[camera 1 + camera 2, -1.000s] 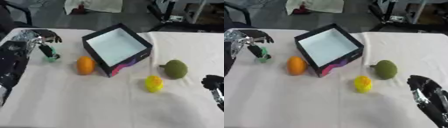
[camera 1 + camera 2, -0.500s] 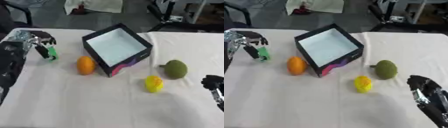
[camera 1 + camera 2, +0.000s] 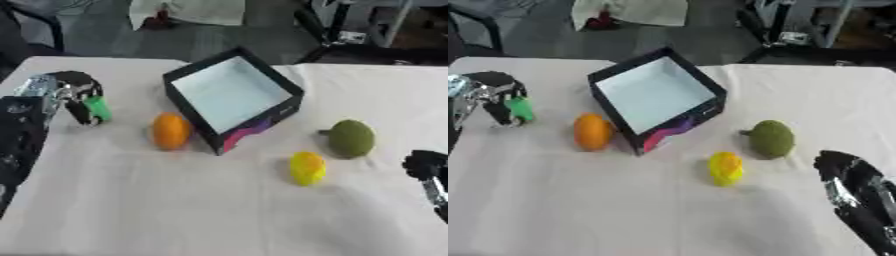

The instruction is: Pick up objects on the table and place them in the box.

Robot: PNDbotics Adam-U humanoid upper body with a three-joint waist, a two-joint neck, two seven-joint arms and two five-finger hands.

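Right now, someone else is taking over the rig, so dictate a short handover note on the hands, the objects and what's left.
Left hand: at the table's left edge, fingers curled round a small green object.
Right hand: idle at the lower right, holding nothing; whether its fingers are open cannot be told.
Box: centre of the table, tilted, looks empty.
Orange fruit: just left of the box.
Yellow fruit and green fruit: to the right of the box.
Done: nothing boxed yet.
Left: bring the green object to the box, then the three fruits.
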